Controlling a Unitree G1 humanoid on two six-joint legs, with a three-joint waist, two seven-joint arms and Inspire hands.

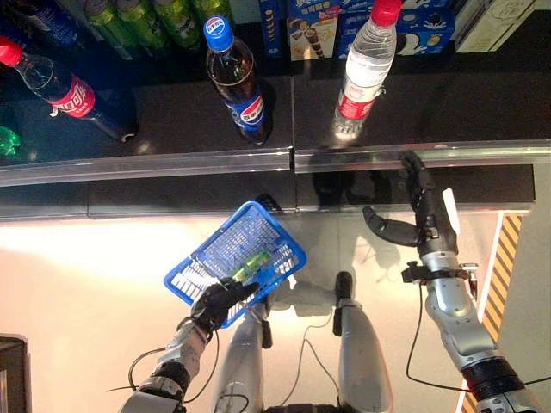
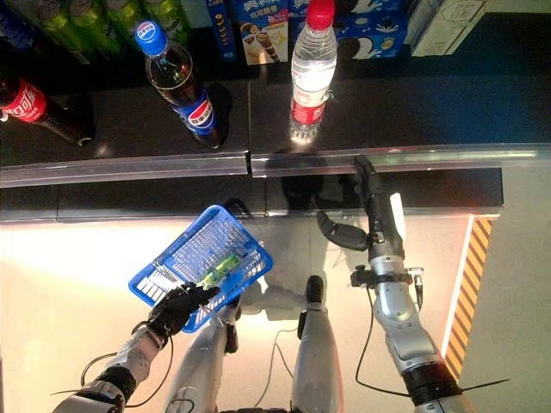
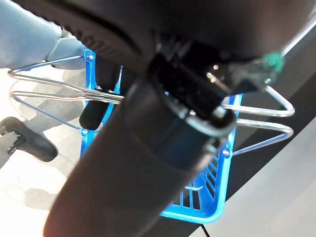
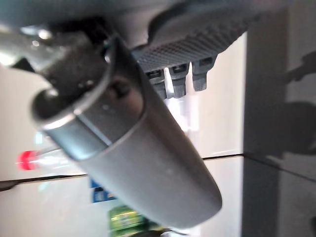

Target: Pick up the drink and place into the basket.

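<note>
gripping the wire handles of the blue basket (image 1: 237, 258), the left hand (image 1: 219, 301) has its fingers curled round them in the left eye view; a green item lies inside. the right hand (image 1: 419, 211) hangs below the shelf edge (image 1: 284, 159), fingers straight, thumb spread, holding nothing. the water bottle (image 1: 366, 69) and cola bottle (image 1: 237, 77) stand on the shelf. left wrist view: wire handles (image 3: 59, 94) cross the hand. right wrist view: fingers straight.
</note>
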